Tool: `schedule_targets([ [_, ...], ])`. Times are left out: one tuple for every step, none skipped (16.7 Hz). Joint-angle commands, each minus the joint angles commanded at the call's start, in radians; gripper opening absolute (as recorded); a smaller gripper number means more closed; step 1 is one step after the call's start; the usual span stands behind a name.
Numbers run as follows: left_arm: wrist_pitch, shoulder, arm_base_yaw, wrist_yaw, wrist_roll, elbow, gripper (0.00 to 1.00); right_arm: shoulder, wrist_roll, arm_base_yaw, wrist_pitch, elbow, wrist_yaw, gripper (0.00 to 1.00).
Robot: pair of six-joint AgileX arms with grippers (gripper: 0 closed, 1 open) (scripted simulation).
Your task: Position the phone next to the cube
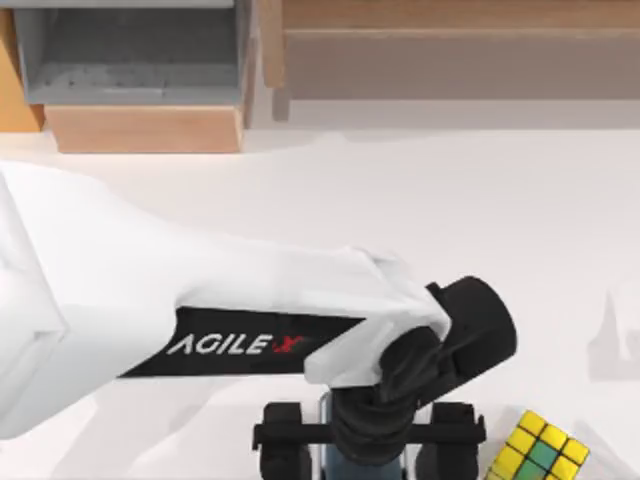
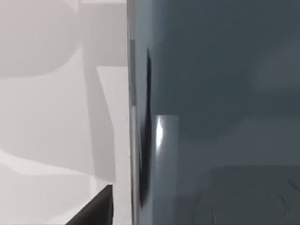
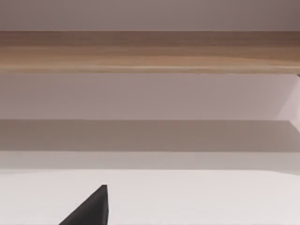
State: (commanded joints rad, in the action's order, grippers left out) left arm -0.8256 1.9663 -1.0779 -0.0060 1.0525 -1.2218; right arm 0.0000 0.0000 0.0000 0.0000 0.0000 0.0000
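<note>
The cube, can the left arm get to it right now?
Probably yes. The left gripper hangs just left of the cube, nothing between them, but its jaws seem busy holding the phone.

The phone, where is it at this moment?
In the top view the phone sits at the bottom edge near the middle, under the left claw, with the cube apart on its right.

white table [image 1: 480, 200] — bare | grey open box [image 1: 130, 50] — far left | wooden shelf [image 1: 450, 40] — far right, along back edge
</note>
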Motion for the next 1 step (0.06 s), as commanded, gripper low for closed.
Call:
schedule_targets([
  [0.000,0.000,0.000,0.000,0.000,0.000,1.00,0.000,0.000,0.000,0.000,0.000,0.000,1.00],
])
